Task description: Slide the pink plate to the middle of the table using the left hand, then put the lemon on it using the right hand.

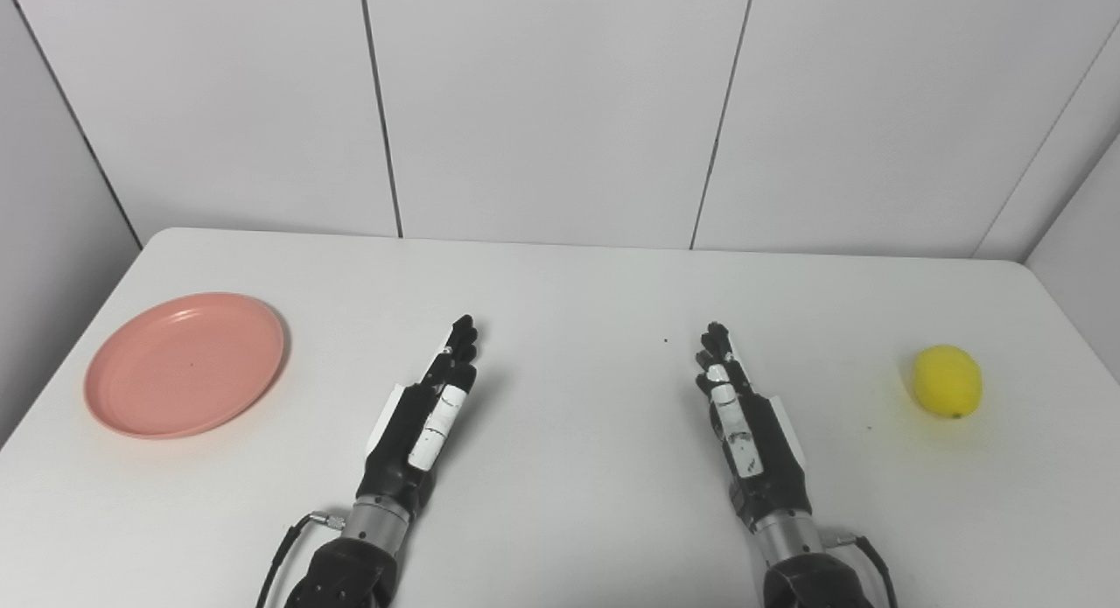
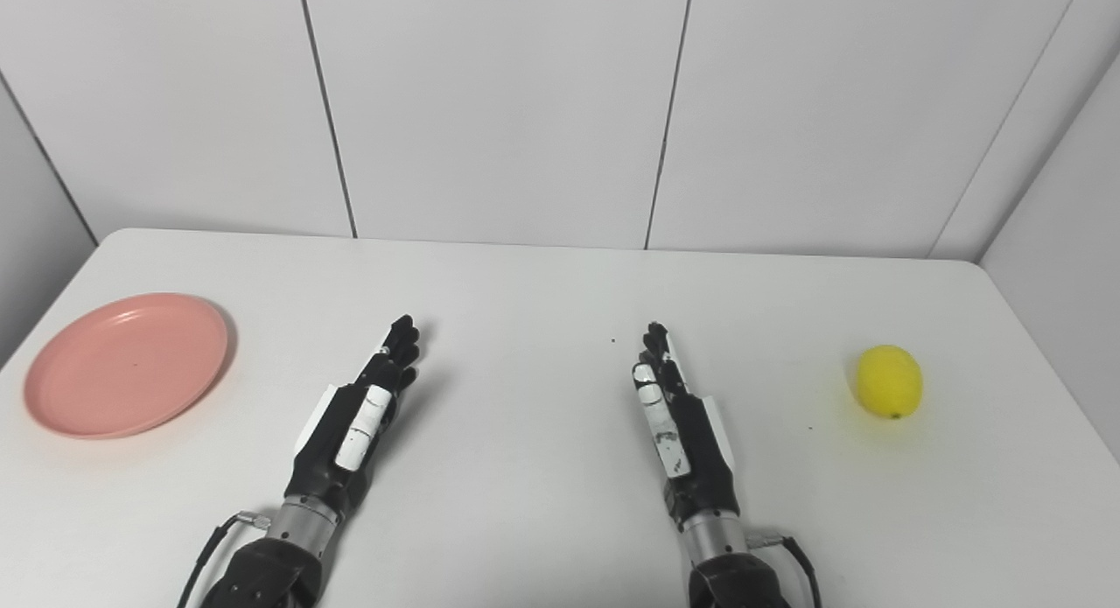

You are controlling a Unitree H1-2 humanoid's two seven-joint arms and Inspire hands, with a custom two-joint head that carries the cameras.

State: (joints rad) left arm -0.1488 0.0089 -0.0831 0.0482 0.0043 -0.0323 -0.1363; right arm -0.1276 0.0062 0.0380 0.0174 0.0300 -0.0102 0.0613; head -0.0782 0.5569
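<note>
Left eye view first: I see the white tabletop [image 1: 560, 284] with the pink plate [image 1: 185, 365] sitting flat near its left edge, nothing on it. The lemon [image 1: 947, 380] lies far over on the right side of the tabletop, well apart from the plate and from both hands.

My left hand [image 1: 427, 415] is out over the tabletop left of centre, edge-on to the camera, fingers [image 1: 461, 338] straight and pointing away from me, close side by side, holding nothing. It sits to the right of the plate, clearly apart from it, no contact.

My right hand [image 1: 742, 415] mirrors it right of centre, also edge-on, fingers [image 1: 716, 341] extended forward and lying close together, nothing in them. It is left of the lemon, well apart.

I can't tell whether either hand rests on the tabletop or hangs just above it; both throw a soft shadow close beside them.

Middle of the tabletop lies between the two hands. White panelled wall [image 1: 560, 101] behind the tabletop. Right eye view gives the same layout, slightly shifted.
</note>
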